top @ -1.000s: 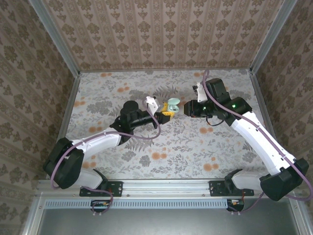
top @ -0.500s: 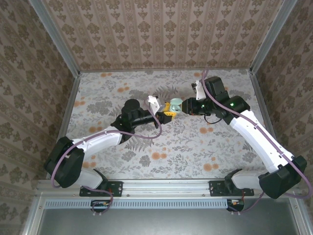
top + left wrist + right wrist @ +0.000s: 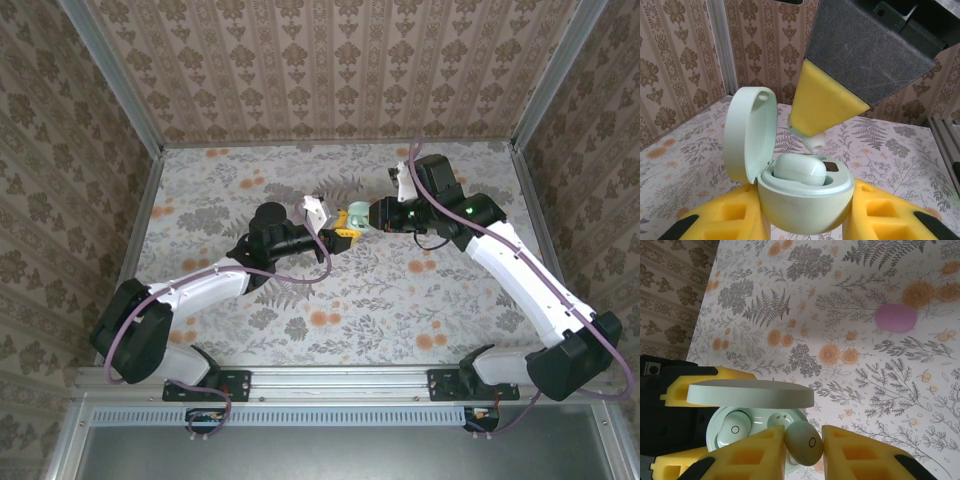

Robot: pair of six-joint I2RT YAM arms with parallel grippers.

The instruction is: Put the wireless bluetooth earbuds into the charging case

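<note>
The charging case (image 3: 807, 205) is pale mint green, not pink, and its lid (image 3: 747, 132) stands open. My left gripper (image 3: 807, 222) is shut on the case body, holding it above the table (image 3: 400, 300). One earbud (image 3: 800, 170) sits in the left socket. My right gripper (image 3: 804, 447) is shut on the second earbud (image 3: 804, 442), just over the empty socket (image 3: 781, 420) at the case rim. From the top, the case (image 3: 355, 215) lies between the left gripper (image 3: 340, 232) and the right gripper (image 3: 372, 216).
The floral tablecloth lies under both arms, with patterned walls and metal posts (image 3: 140, 215) around it. A purple oval patch (image 3: 895, 317) shows on the cloth beyond the right gripper.
My right gripper has moved left with the earbud, closing the gap to the open case. The left arm has barely shifted.
</note>
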